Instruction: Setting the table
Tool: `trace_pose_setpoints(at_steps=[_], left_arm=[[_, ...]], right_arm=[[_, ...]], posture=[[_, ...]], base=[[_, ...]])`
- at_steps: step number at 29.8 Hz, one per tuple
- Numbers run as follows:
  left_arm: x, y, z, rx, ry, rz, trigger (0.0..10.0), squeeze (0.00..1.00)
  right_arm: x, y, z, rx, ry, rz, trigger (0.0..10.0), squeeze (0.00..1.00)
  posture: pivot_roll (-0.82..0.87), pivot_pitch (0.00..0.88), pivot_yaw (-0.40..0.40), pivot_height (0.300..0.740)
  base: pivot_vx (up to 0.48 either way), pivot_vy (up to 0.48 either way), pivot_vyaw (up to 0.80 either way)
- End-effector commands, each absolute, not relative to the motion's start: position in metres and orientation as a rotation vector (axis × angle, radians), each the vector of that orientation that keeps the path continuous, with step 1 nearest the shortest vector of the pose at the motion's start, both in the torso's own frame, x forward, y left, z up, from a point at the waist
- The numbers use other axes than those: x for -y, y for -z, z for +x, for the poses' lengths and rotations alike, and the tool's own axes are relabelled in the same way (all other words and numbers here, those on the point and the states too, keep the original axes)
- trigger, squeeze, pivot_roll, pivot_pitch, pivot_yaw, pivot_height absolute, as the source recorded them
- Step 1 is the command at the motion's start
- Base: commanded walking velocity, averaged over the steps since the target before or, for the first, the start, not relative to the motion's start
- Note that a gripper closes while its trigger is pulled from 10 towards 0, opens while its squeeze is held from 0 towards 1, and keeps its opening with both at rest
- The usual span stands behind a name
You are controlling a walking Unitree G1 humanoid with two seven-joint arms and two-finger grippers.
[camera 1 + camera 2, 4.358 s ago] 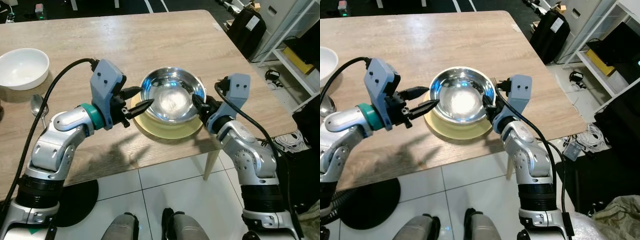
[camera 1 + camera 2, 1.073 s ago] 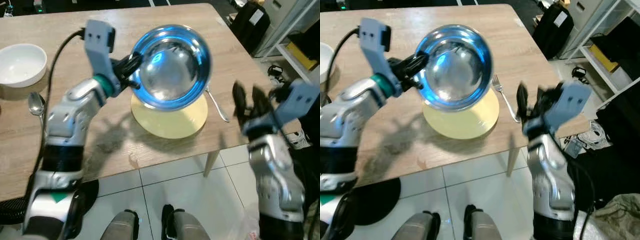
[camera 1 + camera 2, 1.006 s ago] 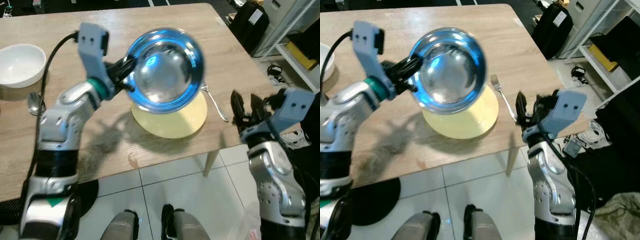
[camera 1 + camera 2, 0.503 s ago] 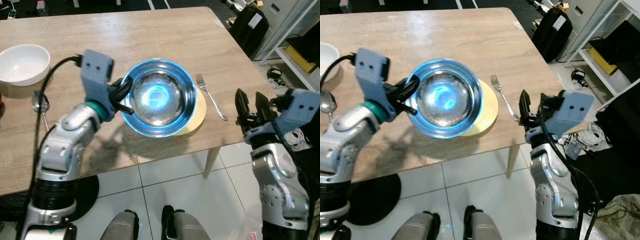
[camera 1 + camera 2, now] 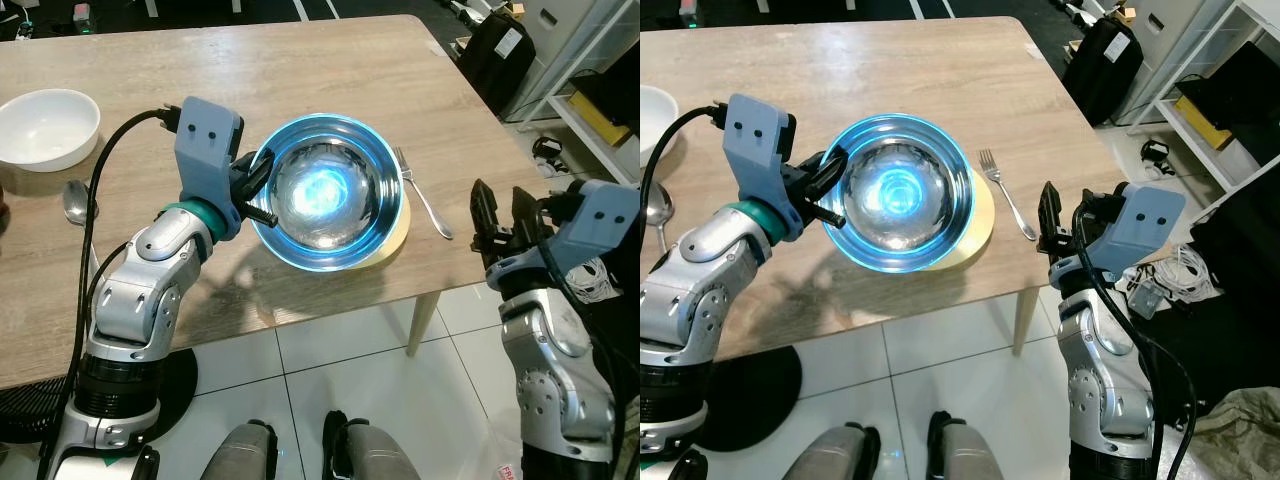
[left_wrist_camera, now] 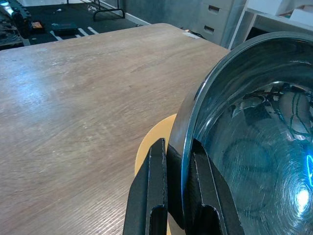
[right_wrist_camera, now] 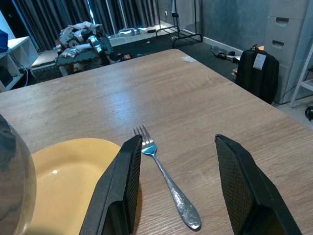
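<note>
A shiny steel bowl [image 5: 328,195] hangs over a yellow plate [image 5: 398,222] near the table's front edge, tipped slightly toward me. My left gripper [image 5: 258,190] is shut on the bowl's left rim; in the left wrist view the fingers [image 6: 152,196] pinch the rim of the bowl [image 6: 254,147]. A silver fork [image 5: 422,195] lies on the wood just right of the plate. My right gripper [image 5: 502,218] is open, off the table's front right edge, with the fork [image 7: 168,183] lying beyond its fingers.
A white bowl [image 5: 45,128] sits at the far left of the wooden table [image 5: 300,70], with a spoon [image 5: 76,202] in front of it. A black bag [image 5: 500,50] and white shelving [image 5: 590,90] stand to the right on the floor.
The left gripper has carried the steel bowl slightly left and less squarely over the yellow plate. The right gripper has opened wider and moved up and away from the bowl.
</note>
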State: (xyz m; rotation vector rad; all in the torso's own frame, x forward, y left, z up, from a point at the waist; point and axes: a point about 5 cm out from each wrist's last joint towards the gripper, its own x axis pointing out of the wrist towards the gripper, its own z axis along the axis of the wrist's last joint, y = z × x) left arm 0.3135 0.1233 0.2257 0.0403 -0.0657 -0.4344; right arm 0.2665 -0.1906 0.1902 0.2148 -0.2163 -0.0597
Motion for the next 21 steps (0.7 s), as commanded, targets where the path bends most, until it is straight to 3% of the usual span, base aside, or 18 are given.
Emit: trace_pose_setpoints(at_steps=[1,8,14,21], left_arm=[[-0.121,-0.232,0.312,0.106,0.436,0.048,10.0,0.0],[-0.122,-0.236,0.313,0.143,0.39,-0.02,10.0,0.0],[-0.131,-0.25,0.317,0.232,0.296,0.009,10.0,0.0],[-0.134,-0.246,0.322,0.213,0.288,0.038,10.0,0.0]], right_arm=[[0.195,-0.188,0.263,0.214,0.088,0.209,10.0,0.0],[0.194,-0.189,0.265,0.219,0.087,0.207,10.0,0.0],[0.193,-0.189,0.267,0.223,0.084,0.208,10.0,0.0],[0.192,-0.189,0.269,0.221,0.08,0.21,10.0,0.0]], posture=[[0.12,0.098,-0.011,0.74],[0.13,0.093,-0.018,0.74],[0.14,0.091,-0.022,0.74],[0.14,0.089,-0.024,0.74]], base=[[0.0,0.0,0.0],[0.0,0.0,0.0],[0.0,0.0,0.0],[0.0,0.0,0.0]])
